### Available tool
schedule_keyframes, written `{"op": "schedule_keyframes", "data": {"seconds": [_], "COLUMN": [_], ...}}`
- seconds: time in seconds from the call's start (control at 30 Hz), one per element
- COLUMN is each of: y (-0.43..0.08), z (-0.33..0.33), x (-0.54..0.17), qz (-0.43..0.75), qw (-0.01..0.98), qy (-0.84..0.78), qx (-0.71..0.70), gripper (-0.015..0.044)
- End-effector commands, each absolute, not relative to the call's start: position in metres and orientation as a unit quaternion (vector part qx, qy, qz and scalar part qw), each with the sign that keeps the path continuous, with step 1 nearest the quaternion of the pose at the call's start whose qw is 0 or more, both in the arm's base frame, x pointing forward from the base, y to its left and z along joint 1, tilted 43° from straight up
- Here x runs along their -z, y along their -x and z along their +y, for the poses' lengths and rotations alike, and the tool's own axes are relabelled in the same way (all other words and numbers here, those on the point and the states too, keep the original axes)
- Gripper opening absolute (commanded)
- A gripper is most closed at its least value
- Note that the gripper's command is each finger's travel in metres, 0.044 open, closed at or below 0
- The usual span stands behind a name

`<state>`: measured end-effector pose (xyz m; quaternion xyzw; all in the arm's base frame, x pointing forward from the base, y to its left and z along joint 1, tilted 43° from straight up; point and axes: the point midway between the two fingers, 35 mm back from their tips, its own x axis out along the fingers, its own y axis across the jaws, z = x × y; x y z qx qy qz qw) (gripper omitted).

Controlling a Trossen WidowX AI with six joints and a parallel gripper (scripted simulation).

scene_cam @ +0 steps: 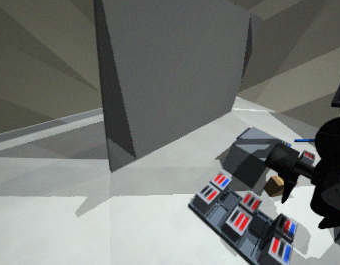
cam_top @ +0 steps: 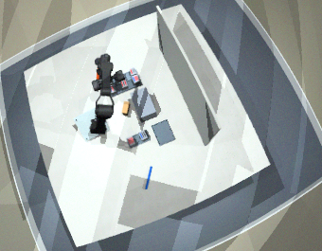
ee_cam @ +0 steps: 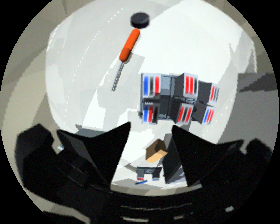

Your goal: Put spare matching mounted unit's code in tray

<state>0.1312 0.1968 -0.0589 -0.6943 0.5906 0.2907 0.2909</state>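
Note:
The grey mounted unit [cam_top: 144, 106] [scene_cam: 245, 163] stands as a block beside the rack; no code on its back shows. The dark rack [scene_cam: 215, 212] holds several spares with striped labels: one spare [scene_cam: 280, 250] with red, dark and blue bars, another spare [scene_cam: 239, 221] with dark and red bars, and a spare [scene_cam: 220, 180] with red and blue bars at the far end. The slate square tray [cam_top: 163, 132] holds nothing. My gripper [scene_cam: 307, 210] [ee_cam: 151, 126] is open and empty, partly spread, above the table by the rack's near end; in the top view the arm hides part of the rack.
A tan block [cam_top: 126, 108] [ee_cam: 156, 150] lies near the mounted unit. A small holder [cam_top: 138, 138] with two striped modules stands beside the tray. A blue stick [cam_top: 149, 177], an orange screwdriver [ee_cam: 131, 45] and a black puck [ee_cam: 140, 20] lie around. A tall grey wall [cam_top: 185, 81] [scene_cam: 178, 66] stands beyond.

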Motion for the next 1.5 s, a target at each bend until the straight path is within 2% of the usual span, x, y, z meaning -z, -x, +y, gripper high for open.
{"op": "schedule_keyframes", "data": {"seconds": [0.0, 1.47], "y": [-0.133, -0.143], "z": [0.195, 0.147], "x": [0.062, 0.116], "qz": [0.588, 0.588], "qw": [0.290, 0.290], "qy": [0.697, 0.697], "qx": [-0.291, -0.290], "gripper": [0.0300, 0.0300]}}
